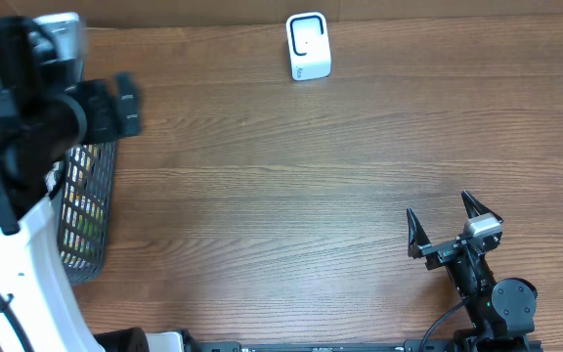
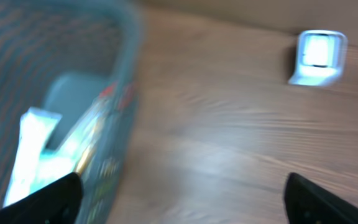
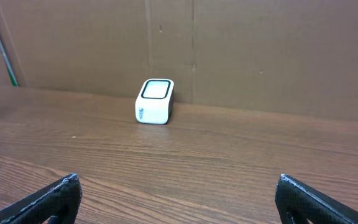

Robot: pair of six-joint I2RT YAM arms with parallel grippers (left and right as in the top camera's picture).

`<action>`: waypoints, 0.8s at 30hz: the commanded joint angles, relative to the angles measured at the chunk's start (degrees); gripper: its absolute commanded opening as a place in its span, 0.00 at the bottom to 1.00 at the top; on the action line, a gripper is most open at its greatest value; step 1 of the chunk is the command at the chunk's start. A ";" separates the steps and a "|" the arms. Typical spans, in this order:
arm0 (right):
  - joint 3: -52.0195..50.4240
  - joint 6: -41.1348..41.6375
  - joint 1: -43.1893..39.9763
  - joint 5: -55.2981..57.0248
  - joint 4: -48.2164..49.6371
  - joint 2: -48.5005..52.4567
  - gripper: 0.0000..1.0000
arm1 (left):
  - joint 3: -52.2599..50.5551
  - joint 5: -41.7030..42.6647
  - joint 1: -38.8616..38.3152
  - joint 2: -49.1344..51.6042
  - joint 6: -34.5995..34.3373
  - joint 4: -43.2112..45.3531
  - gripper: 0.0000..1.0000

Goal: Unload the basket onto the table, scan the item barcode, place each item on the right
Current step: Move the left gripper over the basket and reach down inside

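looks like the opening step: fetching an item [image 2: 33, 146] from the basket [image 2: 61, 43], with nothing scanned yet. over the basket at the left edge of the table [image 1: 262, 196] with the left gripper [image 2: 180, 190], spread wide, gripping nothing, touching nothing. down inside, a pale item among other goods, too blurred to name. far across the table, well apart from the basket, the scanner [image 1: 308, 46], upright. at the near right, the right gripper [image 1: 440, 211], likewise wide open and empty, pointed toward the scanner. next, probably: dropping between the mesh walls, closing on one item, lifting clear, then turning its barcode to the scanner window
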 commanded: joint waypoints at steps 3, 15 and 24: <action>-0.61 -0.04 0.26 0.59 0.26 -0.57 1.00 | 1.29 -4.96 17.90 0.26 -11.23 -3.34 0.91; -0.61 -0.04 0.26 0.59 0.26 -0.57 1.00 | -6.51 0.02 34.73 0.28 -12.15 -2.05 0.83; -0.61 -0.04 0.26 0.59 0.26 -0.57 1.00 | -25.62 -0.37 34.29 0.28 -2.58 11.45 0.78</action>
